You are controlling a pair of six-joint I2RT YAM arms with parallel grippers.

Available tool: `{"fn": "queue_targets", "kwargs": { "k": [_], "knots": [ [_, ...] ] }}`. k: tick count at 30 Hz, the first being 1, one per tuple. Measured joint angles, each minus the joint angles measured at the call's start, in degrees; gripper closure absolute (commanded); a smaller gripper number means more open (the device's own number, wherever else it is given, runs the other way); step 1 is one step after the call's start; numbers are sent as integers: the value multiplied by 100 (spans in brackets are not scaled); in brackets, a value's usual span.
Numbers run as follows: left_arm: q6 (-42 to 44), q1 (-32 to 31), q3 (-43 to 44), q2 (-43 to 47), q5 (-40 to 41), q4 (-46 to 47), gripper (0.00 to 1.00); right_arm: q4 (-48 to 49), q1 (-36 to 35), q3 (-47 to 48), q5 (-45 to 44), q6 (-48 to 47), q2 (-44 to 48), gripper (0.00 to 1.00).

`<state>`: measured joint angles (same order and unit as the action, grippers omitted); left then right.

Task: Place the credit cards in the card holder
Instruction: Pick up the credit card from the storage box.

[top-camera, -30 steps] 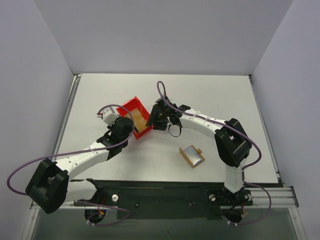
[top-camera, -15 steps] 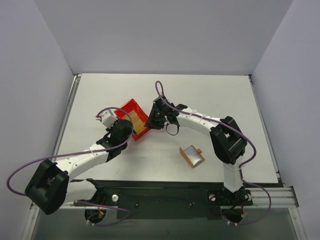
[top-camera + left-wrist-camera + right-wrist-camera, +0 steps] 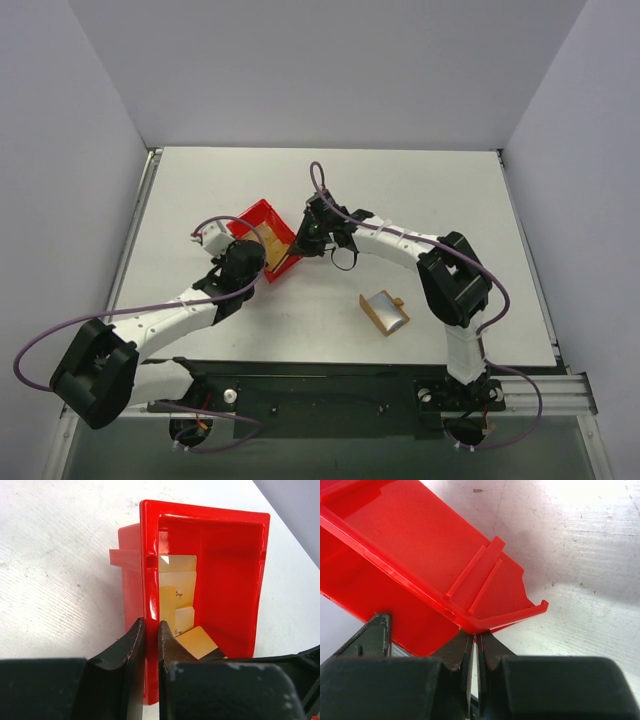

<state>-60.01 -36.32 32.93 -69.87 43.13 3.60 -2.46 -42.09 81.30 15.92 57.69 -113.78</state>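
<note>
The left hand (image 3: 151, 625) is clenched on the near wall of the red bin (image 3: 230, 580), one finger outside the wall and one inside. The bin sits at about 9 o'clock from the middle of the bench (image 3: 400, 200). Several tan cards (image 3: 177, 592) lie overlapping inside it, against its floor.

The right hand (image 3: 474, 637) reaches in at the bin's 4 o'clock corner, just under the rim. It is clenched tight on a thin pale edge. The left wrist view shows this as one card (image 3: 197, 642), tilted up at the near right of the pile, with a dark fingertip at its corner.

The holder (image 3: 385, 312) lies on the bench at 4 o'clock from the bin, well apart from both hands (its small tab points to about 1 o'clock). No card is in it yet.
</note>
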Motion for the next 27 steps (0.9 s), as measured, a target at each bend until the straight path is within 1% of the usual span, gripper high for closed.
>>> {"fn": "queue_targets", "kwargs": {
  "k": [5,9,13,17,18,20,24,26,27],
  "knots": [
    [-46,0,0,0,-15,-13,100,400,22,-376,90,-127,205,100],
    [-37,61,59,-50,-210,-118,100,601,72,-756,9,-468,710,100],
    [46,400,369,-273,-610,-280,100,715,142,-1032,-11,-940,1384,100],
    [267,866,780,-612,-1241,-378,100,885,256,-1134,153,-1397,1856,100],
    [348,988,907,-704,-1449,-435,98,901,297,-1172,210,-1499,1952,100],
    [514,1204,1150,-898,-1821,-553,83,909,393,-1274,332,-1674,2140,100],
    [918,1620,1639,-1296,-2730,-704,73,809,651,-1532,411,-1912,2496,100],
    [1069,1762,1829,-1478,-3119,-772,70,684,769,-1641,407,-2013,2677,100],
    [1128,1803,1897,-1558,-3257,-791,67,623,822,-1679,400,-2055,2761,100]
  ]
}}
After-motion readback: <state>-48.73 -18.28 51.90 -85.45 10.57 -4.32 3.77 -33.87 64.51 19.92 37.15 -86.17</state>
